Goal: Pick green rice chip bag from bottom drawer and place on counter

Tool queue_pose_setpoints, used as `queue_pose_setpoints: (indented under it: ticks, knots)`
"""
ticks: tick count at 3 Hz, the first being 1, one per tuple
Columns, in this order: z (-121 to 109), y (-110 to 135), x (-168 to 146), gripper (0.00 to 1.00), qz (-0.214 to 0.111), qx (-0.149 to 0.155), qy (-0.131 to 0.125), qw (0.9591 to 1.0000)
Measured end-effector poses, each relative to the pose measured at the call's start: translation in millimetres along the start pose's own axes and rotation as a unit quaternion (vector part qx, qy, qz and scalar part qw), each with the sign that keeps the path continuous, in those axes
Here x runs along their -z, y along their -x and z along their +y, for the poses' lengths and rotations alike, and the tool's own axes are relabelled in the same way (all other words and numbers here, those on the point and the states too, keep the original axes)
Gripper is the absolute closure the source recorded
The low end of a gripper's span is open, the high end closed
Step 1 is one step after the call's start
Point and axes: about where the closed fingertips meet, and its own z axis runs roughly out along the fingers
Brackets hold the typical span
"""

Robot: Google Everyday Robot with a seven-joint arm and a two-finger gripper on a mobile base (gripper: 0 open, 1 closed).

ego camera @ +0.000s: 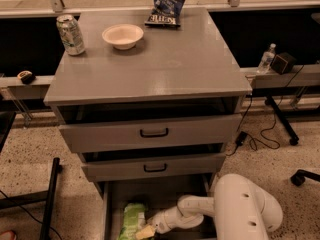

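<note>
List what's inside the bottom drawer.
Inside the bottom drawer: the green rice chip bag lies at the picture's left, the claw at the bag's near end. The arm covers the floor to the right, and the drawer's front is out of frame.

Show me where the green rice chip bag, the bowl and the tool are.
green rice chip bag (pixel 132 219): camera view, middle of its face.
bowl (pixel 122 35): camera view, its inner hollow.
tool (pixel 146 231): camera view, its tip, inside the bottom drawer (pixel 165 194) beside the bag.

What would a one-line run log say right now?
stage: pick | gripper: in bottom drawer, beside green rice chip bag | counter: bag not yet placed
</note>
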Motion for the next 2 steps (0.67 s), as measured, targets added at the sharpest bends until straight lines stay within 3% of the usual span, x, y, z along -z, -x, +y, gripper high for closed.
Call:
queue_pose_setpoints:
  ticks: [1, 2]
  knots:
    - [5, 8, 7, 0.87, -0.04, 0.036, 0.045, 0.9975]
    - [31, 21, 39, 1.0, -0.1, 0.109, 0.089, 0.985]
